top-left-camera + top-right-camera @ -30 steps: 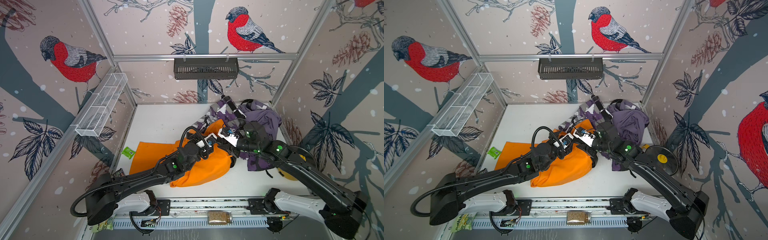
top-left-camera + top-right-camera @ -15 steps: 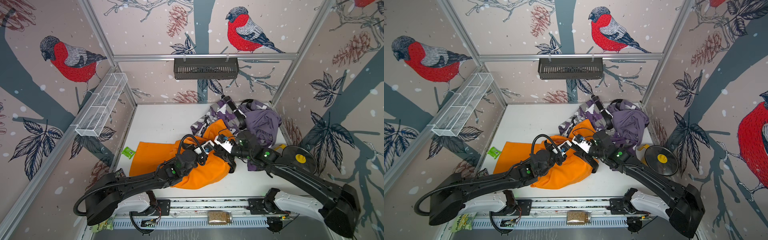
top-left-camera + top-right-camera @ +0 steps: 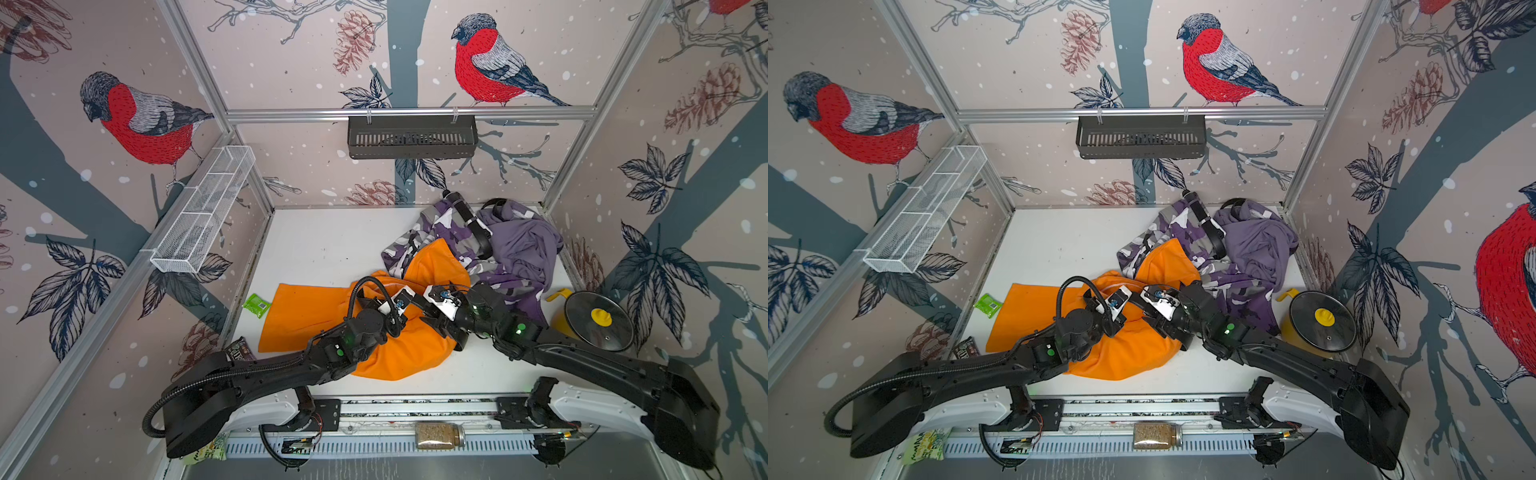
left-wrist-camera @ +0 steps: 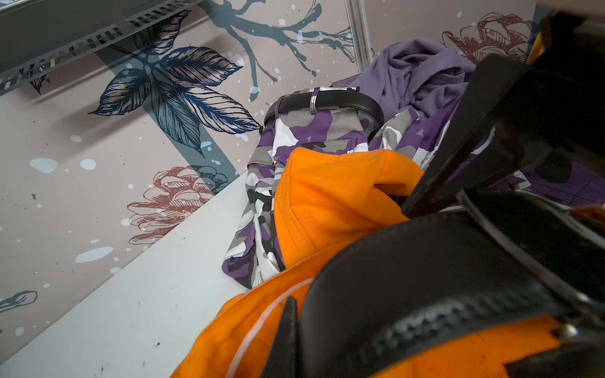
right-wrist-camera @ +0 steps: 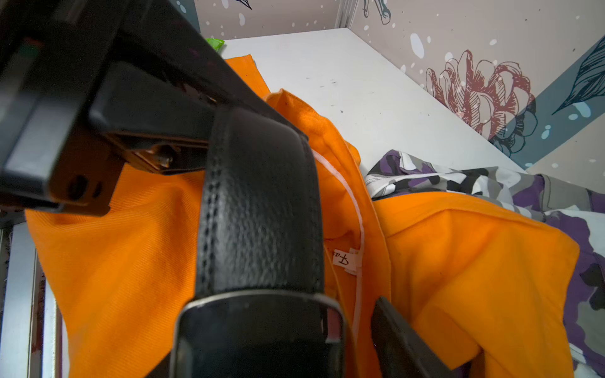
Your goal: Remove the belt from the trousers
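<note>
Orange cloth trousers [image 3: 316, 316] lie crumpled in the middle of the white tabletop [image 3: 332, 241], toward its near side. A black stitched leather belt [image 5: 262, 212] with a dark metal-framed buckle runs across their waist, beside a small white label. Both arms meet over this spot. The left gripper [image 3: 401, 322] is pinched closed on the belt strap; the right wrist view shows its tip at the strap's edge. The right gripper [image 3: 432, 322] sits just right of it at the buckle end with its jaws apart: the one finger [image 5: 402, 337] in sight stands clear of the buckle, with orange cloth showing between them. At the far right lie purple, grey and white camouflage trousers [image 3: 449, 232], touching the orange pair, with a second black belt [image 3: 473, 224] threaded through a waist loop. A plain purple garment [image 3: 523, 245] is heaped against them. A yellow pot with a glass lid [image 3: 598, 320] stands by the right wall, and a green packet [image 3: 257, 304] lies left of the orange trousers.
</note>
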{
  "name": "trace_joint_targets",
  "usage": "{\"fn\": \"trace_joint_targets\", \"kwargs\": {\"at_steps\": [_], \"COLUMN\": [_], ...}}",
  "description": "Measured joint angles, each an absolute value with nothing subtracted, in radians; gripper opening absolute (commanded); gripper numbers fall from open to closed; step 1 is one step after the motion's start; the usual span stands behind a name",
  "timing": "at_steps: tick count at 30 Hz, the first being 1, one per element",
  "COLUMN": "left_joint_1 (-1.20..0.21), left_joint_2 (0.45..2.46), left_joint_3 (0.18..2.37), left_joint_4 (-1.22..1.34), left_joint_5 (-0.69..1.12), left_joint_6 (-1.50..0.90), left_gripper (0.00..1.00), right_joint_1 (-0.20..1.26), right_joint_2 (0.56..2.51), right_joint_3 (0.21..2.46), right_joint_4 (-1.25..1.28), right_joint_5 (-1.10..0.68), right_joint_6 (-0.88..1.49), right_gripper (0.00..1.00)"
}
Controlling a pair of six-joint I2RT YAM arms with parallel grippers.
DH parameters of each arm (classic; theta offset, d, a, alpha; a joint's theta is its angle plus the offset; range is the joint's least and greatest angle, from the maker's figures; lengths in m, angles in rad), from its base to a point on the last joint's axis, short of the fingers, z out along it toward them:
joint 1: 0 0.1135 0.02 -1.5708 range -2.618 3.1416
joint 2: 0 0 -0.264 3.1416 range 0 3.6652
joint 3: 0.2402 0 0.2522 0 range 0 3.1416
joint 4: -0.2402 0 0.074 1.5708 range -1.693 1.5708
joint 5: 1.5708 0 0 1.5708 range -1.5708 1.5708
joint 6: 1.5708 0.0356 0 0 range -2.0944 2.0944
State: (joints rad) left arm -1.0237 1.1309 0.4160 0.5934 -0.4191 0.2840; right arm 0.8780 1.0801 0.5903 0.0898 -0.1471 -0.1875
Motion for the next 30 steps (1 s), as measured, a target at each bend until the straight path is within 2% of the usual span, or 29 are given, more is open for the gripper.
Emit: {"fn": "trace_joint_targets", "kwargs": {"at_steps": [6, 19, 30], "left_joint_1": [-1.024, -1.024, -1.024], "left_joint_2": [1.135, 1.154, 1.158], "left_joint_3": [0.418, 0.428, 0.436], "left_joint_4": [0.592, 0.586, 0.574], "left_joint_5": [-0.418, -0.422, -0.434], "left_joint_6": [0.266, 0.252, 0.241], "left_gripper": [0.00, 0.00, 0.00], "right_joint_1": [0.907, 0.978, 0.985], "right_joint_2": [1.101, 1.079, 1.093], "right_joint_3": [0.624, 0.671, 0.686], "right_joint_4": [0.115, 0.047, -0.016], "right_joint_5": [-0.125, -0.005, 0.026], "right_joint_6": [-0.194, -0.209, -0.168], "right_gripper": [0.71, 0.53, 0.61]}}
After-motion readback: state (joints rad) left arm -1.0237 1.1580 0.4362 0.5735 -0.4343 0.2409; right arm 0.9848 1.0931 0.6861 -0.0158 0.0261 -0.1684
